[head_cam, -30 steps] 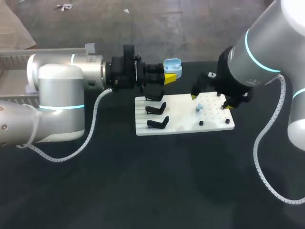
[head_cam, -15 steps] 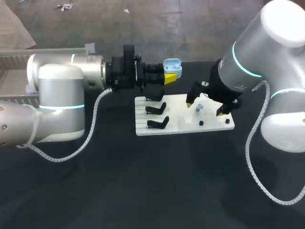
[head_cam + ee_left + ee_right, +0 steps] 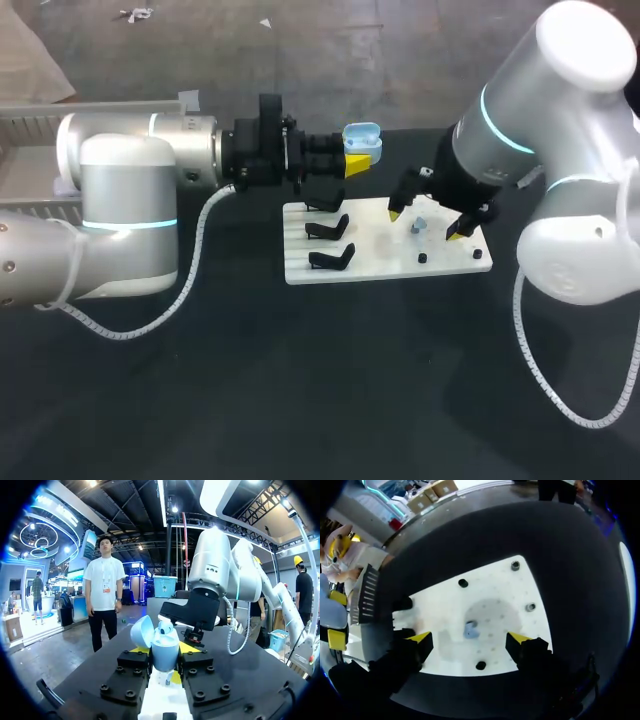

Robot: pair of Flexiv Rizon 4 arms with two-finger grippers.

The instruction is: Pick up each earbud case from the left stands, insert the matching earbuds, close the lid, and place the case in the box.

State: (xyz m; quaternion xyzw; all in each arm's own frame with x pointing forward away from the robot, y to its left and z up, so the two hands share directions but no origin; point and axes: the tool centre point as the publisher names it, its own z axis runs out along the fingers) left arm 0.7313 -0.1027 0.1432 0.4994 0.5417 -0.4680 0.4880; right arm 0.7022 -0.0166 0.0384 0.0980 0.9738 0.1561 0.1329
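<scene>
Our left tool (image 3: 352,160) grips the light blue earbud case (image 3: 164,647) from both sides. The lid is open, and the case is held in the air over the far edge of the white board (image 3: 380,262). Our right tool (image 3: 469,639) hangs above the board's right half with its fingers spread wide, touching nothing. A small blue earbud (image 3: 470,629) lies on the board beneath the gap between them. On the board's left part sit black stands (image 3: 330,228), and the board rests on the dark table (image 3: 300,400).
</scene>
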